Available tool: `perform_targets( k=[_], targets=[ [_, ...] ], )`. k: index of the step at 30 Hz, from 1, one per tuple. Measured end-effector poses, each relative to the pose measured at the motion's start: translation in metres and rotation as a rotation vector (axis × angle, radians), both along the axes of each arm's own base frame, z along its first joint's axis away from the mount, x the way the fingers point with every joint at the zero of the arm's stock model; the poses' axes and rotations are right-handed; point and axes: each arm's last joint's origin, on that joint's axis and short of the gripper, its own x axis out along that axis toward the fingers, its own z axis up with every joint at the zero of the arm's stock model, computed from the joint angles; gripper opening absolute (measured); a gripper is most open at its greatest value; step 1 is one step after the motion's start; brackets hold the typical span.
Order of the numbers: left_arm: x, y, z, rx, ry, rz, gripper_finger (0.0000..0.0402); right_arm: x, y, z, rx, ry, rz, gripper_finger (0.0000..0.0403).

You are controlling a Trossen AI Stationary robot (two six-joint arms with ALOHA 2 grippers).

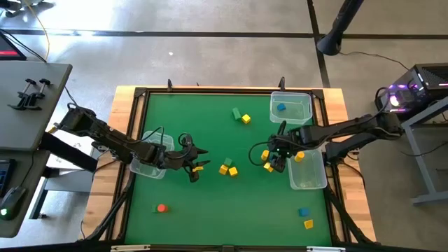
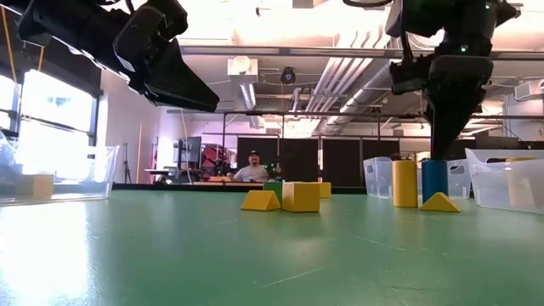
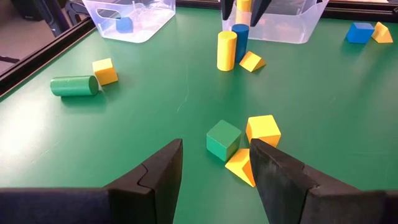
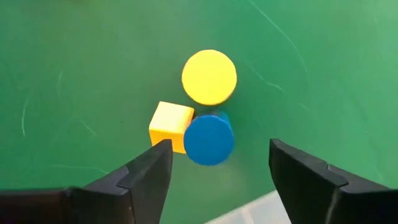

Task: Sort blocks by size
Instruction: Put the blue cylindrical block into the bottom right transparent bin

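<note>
2 spread fingers of the right gripper [image 4: 217,168] hover empty above the blue cylinder [image 4: 209,139].

1. A green-topped bench [image 1: 210,203] with a dark rim and pale wooden border carries everything.
2. The landmark: an upright yellow cylinder block [image 3: 226,50] near the right side.
3. Touching it stand an upright blue cylinder block [image 3: 240,38] and a small yellow wedge block [image 3: 251,61].
4. Just beyond them sits a clear plastic bin [image 1: 308,171]; a second clear bin [image 1: 290,107] farther back holds a blue block.
5. Toward the middle from the landmark lie a green cube [image 3: 223,139], a yellow cube [image 3: 263,130] and a yellow wedge [image 3: 241,167], clustered.
6. Farther back lie a green cylinder on its side [image 3: 74,85] and a yellow cube beside it [image 3: 105,71].
7. Well apart, near the front left, lies an orange-red piece [image 1: 162,208].
</note>
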Motion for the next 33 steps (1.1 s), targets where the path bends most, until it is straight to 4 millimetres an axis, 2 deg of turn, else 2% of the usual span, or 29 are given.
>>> perform_targets(
  k=[10,13,17,23,27,33],
  targets=[
    [0.0,0.0,0.0,0.0,0.0,0.0,0.0172,0.001,0.0,-0.017,-0.034,-0.013,0.043,0.0258],
    [0.0,0.0,0.0,-0.001,-0.001,0.0,0.0172,0.002,0.0,-0.02,-0.049,-0.008,0.06,0.0247],
    [0.0,0.0,0.0,-0.001,-0.001,0.0,0.0172,0.005,0.0,-0.026,-0.075,0.019,0.085,0.0206],
    [0.0,0.0,0.0,-0.001,0.0,0.0,0.0172,0.008,0.0,-0.032,-0.079,0.049,0.09,0.0123],
    [0.0,0.0,0.0,-0.001,0.0,0.0,0.0172,0.012,0.002,-0.021,-0.082,0.035,0.091,0.0123],
    [0.0,0.0,0.0,-0.001,0.0,0.0,0.0172,0.014,0.017,0.022,-0.135,0.11,0.101,0.0123]
  ],
)
